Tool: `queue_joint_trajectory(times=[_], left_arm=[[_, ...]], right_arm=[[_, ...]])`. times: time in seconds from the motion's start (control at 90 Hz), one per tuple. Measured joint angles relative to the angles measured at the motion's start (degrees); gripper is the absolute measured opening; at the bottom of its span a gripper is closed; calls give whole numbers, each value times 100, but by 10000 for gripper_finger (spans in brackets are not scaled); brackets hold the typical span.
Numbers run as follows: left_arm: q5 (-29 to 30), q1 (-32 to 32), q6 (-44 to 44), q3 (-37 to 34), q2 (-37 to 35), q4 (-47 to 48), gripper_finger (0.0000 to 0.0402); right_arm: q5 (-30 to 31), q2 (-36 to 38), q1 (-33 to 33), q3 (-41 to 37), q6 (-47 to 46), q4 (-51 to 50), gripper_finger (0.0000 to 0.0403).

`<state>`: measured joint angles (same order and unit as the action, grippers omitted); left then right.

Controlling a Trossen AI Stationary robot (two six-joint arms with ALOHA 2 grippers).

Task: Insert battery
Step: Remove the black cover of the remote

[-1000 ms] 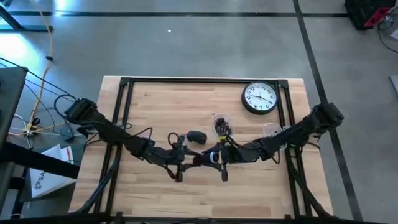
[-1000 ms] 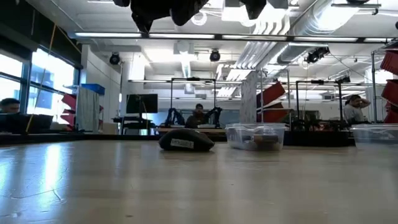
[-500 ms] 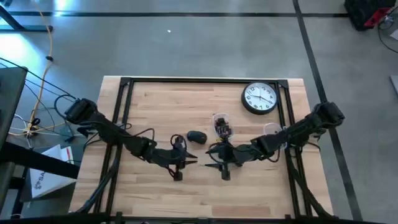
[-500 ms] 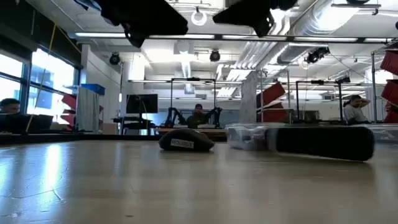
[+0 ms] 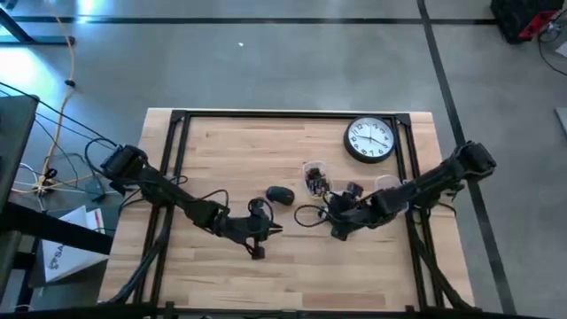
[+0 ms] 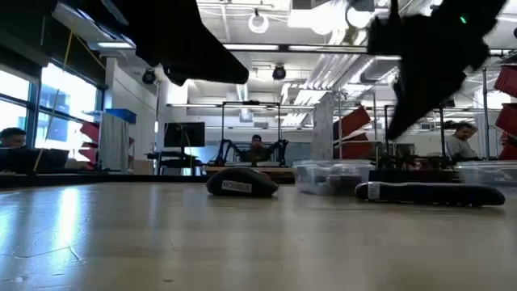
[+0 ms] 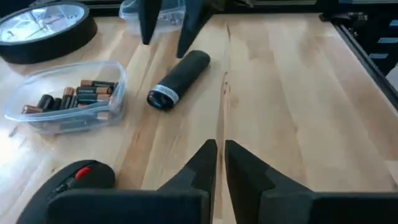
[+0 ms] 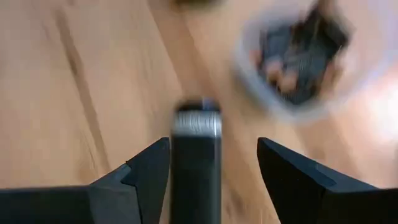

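Both arms are dark, near black, built of slim jointed links that thicken into blocky housings at the shoulders, at the left and right edges of the high frame. Thin black cables loop loosely along each arm. The left gripper (image 7: 220, 163) ends in two matte black fingers (image 7: 200, 167), wedge-shaped and tapering to points, rising from a flat black body across the frame's bottom. The right gripper (image 8: 214, 165) has the same black angular fingers (image 8: 148, 169), with bevelled, faceted edges.

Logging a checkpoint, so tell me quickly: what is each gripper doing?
Left gripper: shut, empty.
Right gripper: open, straddling the black flashlight, not gripping it.
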<state>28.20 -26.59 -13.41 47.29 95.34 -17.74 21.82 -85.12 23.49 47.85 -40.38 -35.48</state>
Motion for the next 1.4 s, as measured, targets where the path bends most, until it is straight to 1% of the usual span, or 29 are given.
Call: queue_joint_trajectory(times=[0.056, 0.133, 0.267, 0.411, 0.522, 0.644, 0.767, 0.878, 0.967, 1.056, 1.156, 1.333, 1.4], left_arm=[[-3, 0, 14, 0, 108, -85, 14], [-8, 11, 39, 0, 336, -328, 15], [-124, 121, 102, 0, 760, -854, 25], [-487, 378, 175, 2, 1168, -1609, 62], [-697, 582, 203, 2, 1296, -1845, 98], [-786, 732, 272, 2, 1290, -1864, 130], [-801, 794, 542, 79, 1275, -1890, 152], [-800, 822, 883, 226, 1321, -1874, 166], [-811, 861, 1154, 389, 1438, -1846, 174], [-914, 929, 1252, 632, 1611, -1818, 181], [-1057, 1062, 1219, 981, 1896, -1534, 188], [-1128, 1263, 1310, 1697, 2358, -816, 203], [-1283, 1329, 1307, 1866, 2422, -681, 210]], right_arm=[[-229, -7, 2, -236, -110, 96, 211], [-414, -7, 24, -523, -165, 483, 211], [-494, -7, 14, -881, -163, 952, 211], [-621, -2, -128, -1155, 72, 1377, 211], [-714, -34, -241, -1392, 384, 1927, 211], [-738, -236, -351, -1444, 499, 2135, 211], [-683, -407, -373, -1436, 676, 2394, 204], [-675, -422, -378, -1451, 769, 2643, 175], [-711, -430, -385, -1420, 881, 2639, 145], [-752, -431, -385, -1416, 927, 2642, 145], [-760, -447, -350, -1321, 1044, 2572, 145], [-911, -482, -275, -812, 1606, 2513, 145], [-979, -466, -269, -657, 1816, 2445, 145]])
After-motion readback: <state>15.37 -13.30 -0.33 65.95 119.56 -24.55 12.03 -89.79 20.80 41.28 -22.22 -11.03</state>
